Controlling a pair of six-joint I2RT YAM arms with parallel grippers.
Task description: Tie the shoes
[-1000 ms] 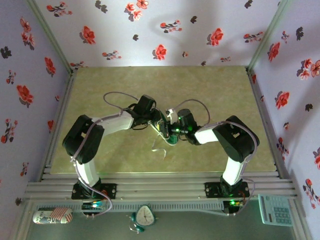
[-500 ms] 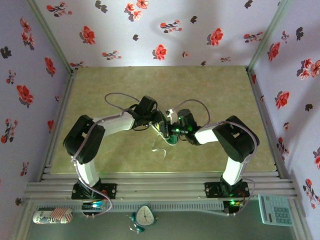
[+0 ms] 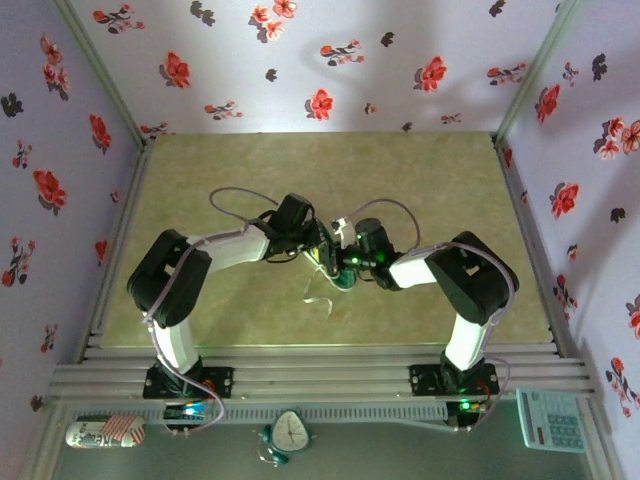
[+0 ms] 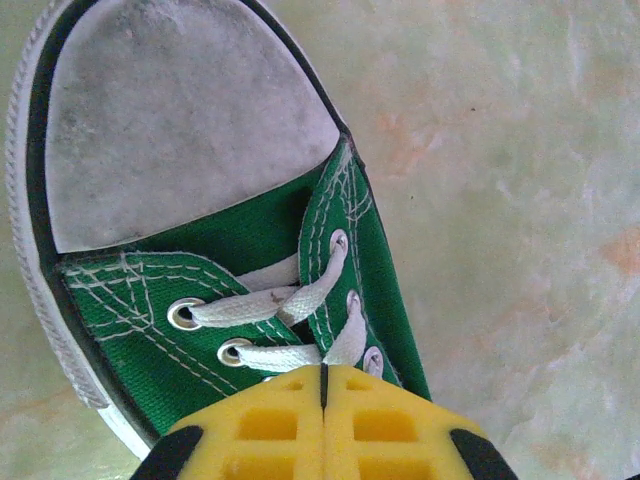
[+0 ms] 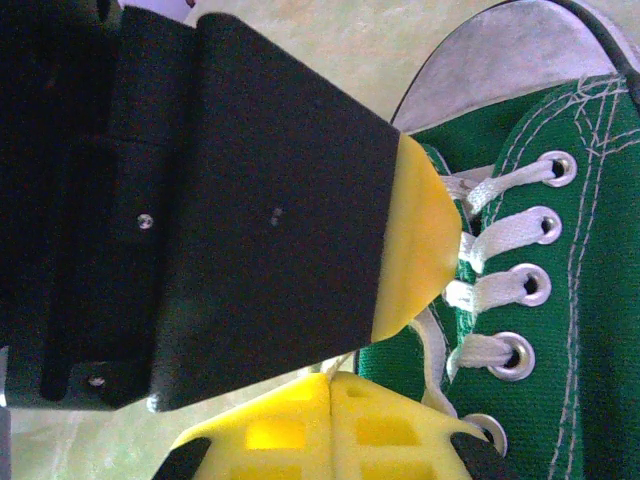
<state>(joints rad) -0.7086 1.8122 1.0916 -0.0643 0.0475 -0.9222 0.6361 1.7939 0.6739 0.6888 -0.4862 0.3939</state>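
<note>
The tabletop point(image 3: 200, 180) was topped near its middle by 1 green shoe point(image 4: 150, 290), flanked by 2 arms. The left end effector point(image 4: 322, 374) and right end effector point(image 5: 330, 380) were both pressed together at the white laces point(image 4: 260, 305).

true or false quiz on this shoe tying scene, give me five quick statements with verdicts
1. The sneaker is green canvas with white laces. True.
2. The left jaws stand wide open. False: they are shut, with the yellow pads together.
3. The toe cap is red. False: it is white, scuffed grey.
4. The left arm and right arm meet near the middle of the table. True.
5. The right jaws are shut. True.
</note>
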